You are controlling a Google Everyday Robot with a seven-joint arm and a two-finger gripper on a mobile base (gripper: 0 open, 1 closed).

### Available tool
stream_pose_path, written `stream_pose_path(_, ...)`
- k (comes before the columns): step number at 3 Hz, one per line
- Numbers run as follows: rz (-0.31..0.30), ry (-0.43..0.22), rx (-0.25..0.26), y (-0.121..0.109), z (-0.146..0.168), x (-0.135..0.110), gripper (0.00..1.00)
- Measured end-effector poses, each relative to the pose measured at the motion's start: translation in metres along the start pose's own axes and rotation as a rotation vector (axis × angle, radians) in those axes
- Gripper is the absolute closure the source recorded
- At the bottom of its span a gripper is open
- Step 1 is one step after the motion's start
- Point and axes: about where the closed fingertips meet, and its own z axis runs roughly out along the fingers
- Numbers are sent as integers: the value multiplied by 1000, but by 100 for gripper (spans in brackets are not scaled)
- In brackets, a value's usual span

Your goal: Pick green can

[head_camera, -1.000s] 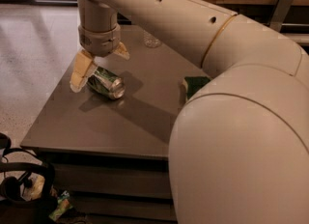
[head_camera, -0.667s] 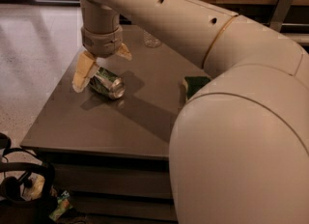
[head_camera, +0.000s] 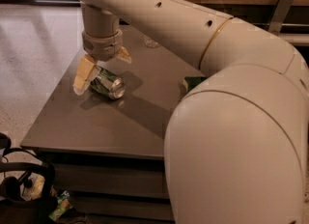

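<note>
Although a second has passed, we find almost nothing changed: the gripper (head_camera: pixel 103 73) hangs at the same spot over the far left part of the table (head_camera: pixel 120 131), and the green can (head_camera: pixel 108 84) lies just where it lay. The fingers (head_camera: pixel 86 73) stand as widely spread as before, and they have hold of nothing. We judge from this that the grasp is not yet made. The arm appears to be settling its aim rather than closing, so the picking itself is still ahead.

The can lies on its side, its silver end turned toward us and to the right. One finger comes down just beside its left end, and the other sits behind it, higher and farther back. We cannot tell whether either finger touches the metal.

As for materials, the can is thin shiny aluminium, round and smooth, so we expect it to roll or slip if it is squeezed off centre. The fingers are pale, flat, wedge-shaped pads, matte and seemingly softer than the can. The tabletop is a smooth, dull grey-brown slab with a faint sheen that offers little grip. The arm (head_camera: pixel 231 73) is a glossy cream shell, rounded and bulky, and it hides much of the table's right side.
</note>
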Motion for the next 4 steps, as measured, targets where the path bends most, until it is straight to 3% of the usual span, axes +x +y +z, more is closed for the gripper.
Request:
stream_pose_path(1, 2, 24, -8, -1, 12, -2, 0)
stream_pose_path(3, 1, 29, -1, -2, 22, -6, 46)
stream_pose_path(4, 0, 24, -1, -2, 22, -8, 77)
